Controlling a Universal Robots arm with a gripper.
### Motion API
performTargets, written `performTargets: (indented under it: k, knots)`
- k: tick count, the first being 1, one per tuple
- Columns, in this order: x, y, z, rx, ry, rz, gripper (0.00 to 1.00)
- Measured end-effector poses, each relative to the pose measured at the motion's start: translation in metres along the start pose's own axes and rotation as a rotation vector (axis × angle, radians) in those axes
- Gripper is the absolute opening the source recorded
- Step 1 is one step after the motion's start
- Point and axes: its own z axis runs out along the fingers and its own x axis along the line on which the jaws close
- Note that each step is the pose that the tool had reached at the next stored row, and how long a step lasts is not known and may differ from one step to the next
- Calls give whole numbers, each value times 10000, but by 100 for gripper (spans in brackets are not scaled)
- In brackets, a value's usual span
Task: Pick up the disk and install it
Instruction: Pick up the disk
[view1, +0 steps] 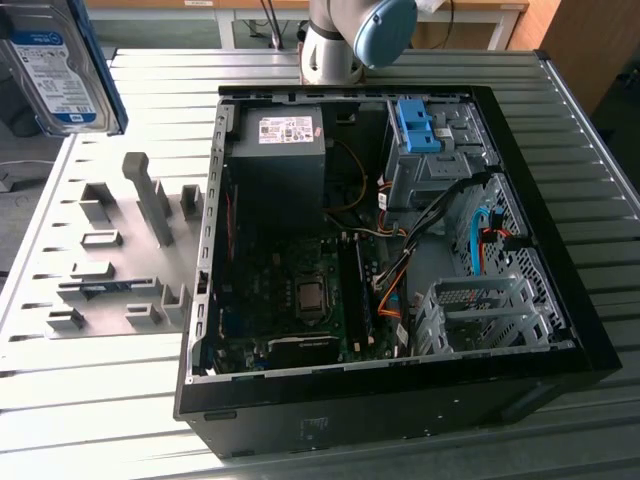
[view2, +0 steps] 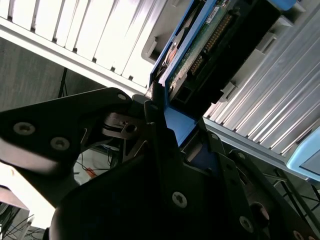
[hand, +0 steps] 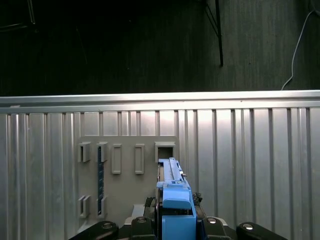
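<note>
Ribbed silver tabletop (view1: 100, 400) carries an open computer case (view1: 400, 405) lying on its side, with a grey fixture plate (view1: 60, 240) of small holders beside it at the exterior view's left. The disk (view1: 50, 70) is up in the air above that end, clear of the plate and well apart from the case. In the second wrist view the end effector (view2: 172, 122) is closed narrow on the disk (view2: 200, 50), its fingers (view2: 155, 102) pressing the blue side rail. In the first wrist view the disk (hand: 175, 197) sits edge-on over the plate (hand: 125, 192). The pick-up looks done and the carry is the step in hand; nothing of the install is done yet. Inside the case a drive cage (view1: 430, 170) stands at the far corner with a bare blue bracket (view1: 418, 125) on top, and a second metal cage (view1: 480, 310) lies nearer. Seating the disk would, I judge, call for squaring its rails to an empty bay and sliding it straight. Loose cables (view1: 440, 215) cross close by and could snag — which bay is free cannot be told.
</note>
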Motion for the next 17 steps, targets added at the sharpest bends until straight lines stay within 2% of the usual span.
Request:
performTargets:
  k: [17]
  knots:
    - [-4, 0, -125, 0, 0, 0, 36]
